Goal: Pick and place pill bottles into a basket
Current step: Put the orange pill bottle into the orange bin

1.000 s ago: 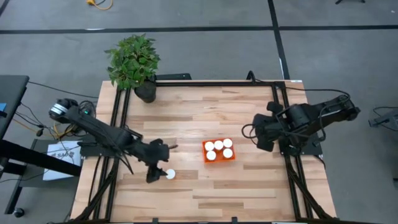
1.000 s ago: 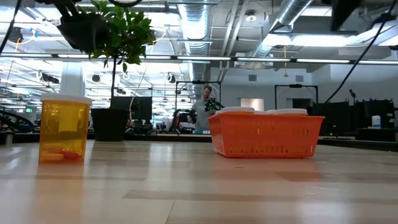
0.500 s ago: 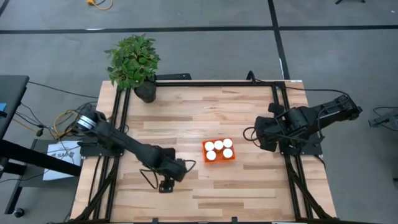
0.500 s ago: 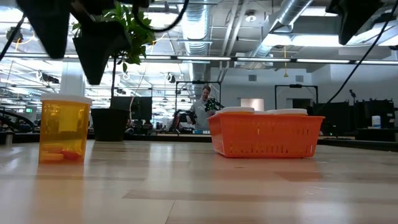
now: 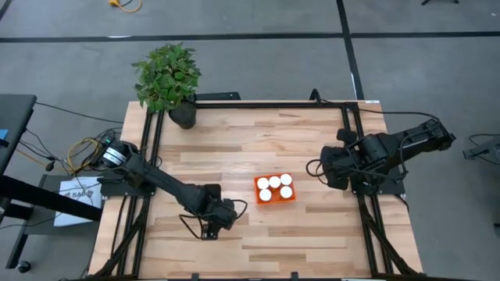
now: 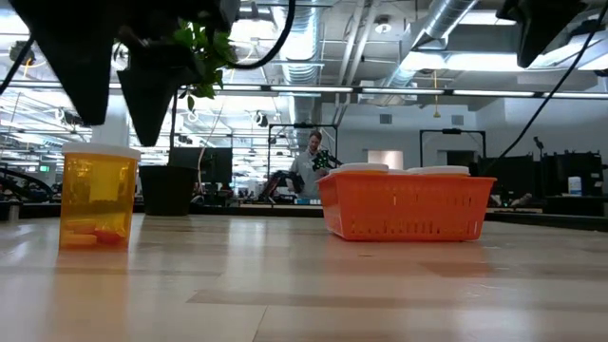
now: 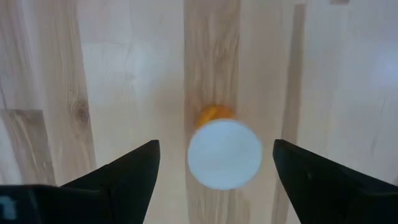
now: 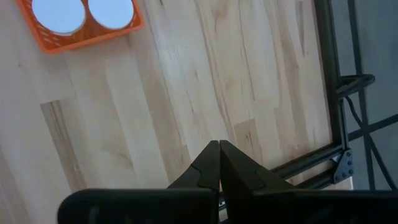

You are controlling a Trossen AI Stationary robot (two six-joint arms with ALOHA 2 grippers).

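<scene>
The left arm has swung from beside the last loose pill bottle (image 7: 224, 152) to directly over it, so that in the high view the arm's wrist now hides the white cap that showed a second ago near the bench's front edge, left of the basket (image 5: 274, 189); the left gripper (image 7: 214, 168) hangs above the bottle with its jaws spread wide, one finger on each side of the cap and clear of it (the low view shows the dark fingers (image 6: 152, 90) above the cap, not yet down around the orange body); the bottle stands upright on the bench (image 5: 312, 234), well apart from the basket; the basket already holds five white-capped bottles (image 5: 275, 187); this looks like the approach for the sixth and final pick; the right gripper (image 8: 219, 163) waits near the bench's right edge, jaws pressed together and empty.
</scene>
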